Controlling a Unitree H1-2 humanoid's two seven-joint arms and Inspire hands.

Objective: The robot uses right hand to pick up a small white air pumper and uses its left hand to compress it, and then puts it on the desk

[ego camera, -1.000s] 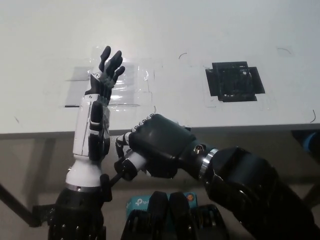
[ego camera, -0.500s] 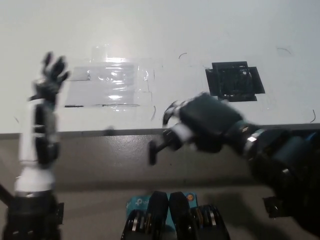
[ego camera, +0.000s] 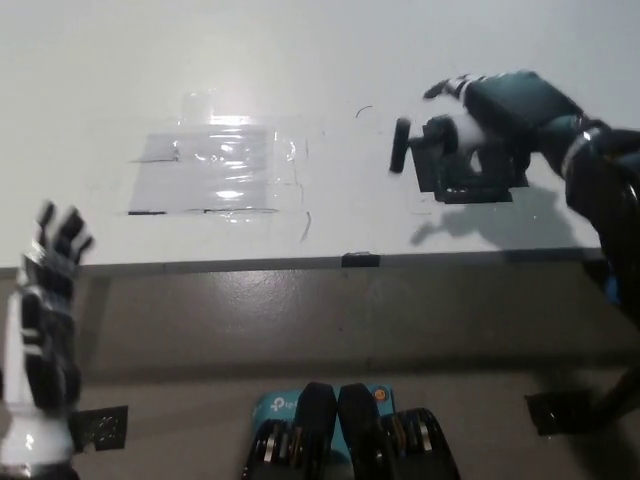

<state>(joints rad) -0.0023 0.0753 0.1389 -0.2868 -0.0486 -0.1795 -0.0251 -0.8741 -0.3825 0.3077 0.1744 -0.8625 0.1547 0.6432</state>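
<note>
My black right hand [ego camera: 505, 115] hovers over the white desk [ego camera: 300, 60] at the upper right, shut on the small white air pumper [ego camera: 452, 133]. The pumper's black plunger end [ego camera: 402, 146] sticks out to the left of the hand. Hand and pumper hang above a black taped square [ego camera: 478, 182], partly covering it, and their shadow falls on the desk just below. My white left hand [ego camera: 45, 300] is low at the left, across the desk's front edge, with its fingers spread and nothing in it.
A patch of clear glossy tape [ego camera: 215, 170] lies on the desk at centre left. The desk's front edge [ego camera: 200, 266] runs across the middle of the picture, with a small dark piece [ego camera: 360, 259] on it. Floor lies below.
The right hand has carried the pumper up and to the right, from in front of the desk edge to above the black square. The left hand has dropped down and left, away from the pumper.
</note>
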